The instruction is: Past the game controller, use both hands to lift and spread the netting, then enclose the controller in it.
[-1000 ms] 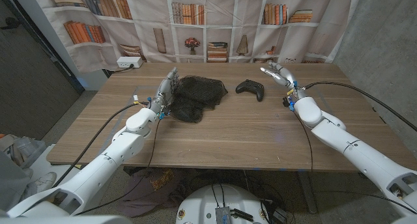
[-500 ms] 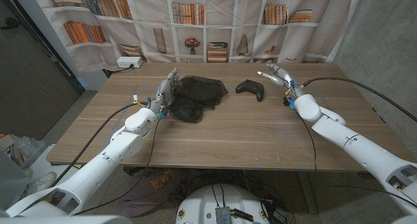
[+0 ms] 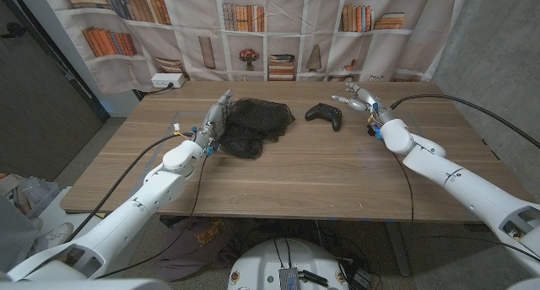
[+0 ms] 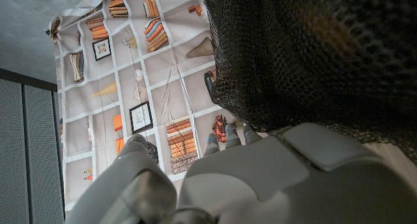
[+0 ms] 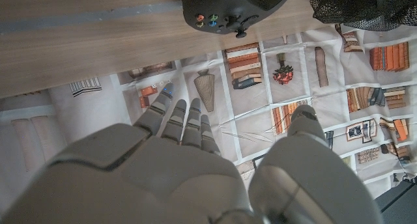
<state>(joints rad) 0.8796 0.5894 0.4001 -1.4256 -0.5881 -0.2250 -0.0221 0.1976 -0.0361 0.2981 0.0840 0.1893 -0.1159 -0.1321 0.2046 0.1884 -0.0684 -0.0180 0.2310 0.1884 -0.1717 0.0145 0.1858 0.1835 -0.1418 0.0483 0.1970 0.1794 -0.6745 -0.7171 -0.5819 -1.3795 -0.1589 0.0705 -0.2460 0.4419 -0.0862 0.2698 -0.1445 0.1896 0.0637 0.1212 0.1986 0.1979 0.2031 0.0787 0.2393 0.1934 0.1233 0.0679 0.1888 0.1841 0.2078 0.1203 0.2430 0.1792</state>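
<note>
Toward the far edge of the wooden tabletop, the crumpled black mesh netting lies left of the black game controller, so the left hand, fingers against it but grasp unclear, should pinch its edge while the empty, spread-fingered right hand crosses over.

Matt wooden table, black mesh netting, smooth black plastic controller.
</note>
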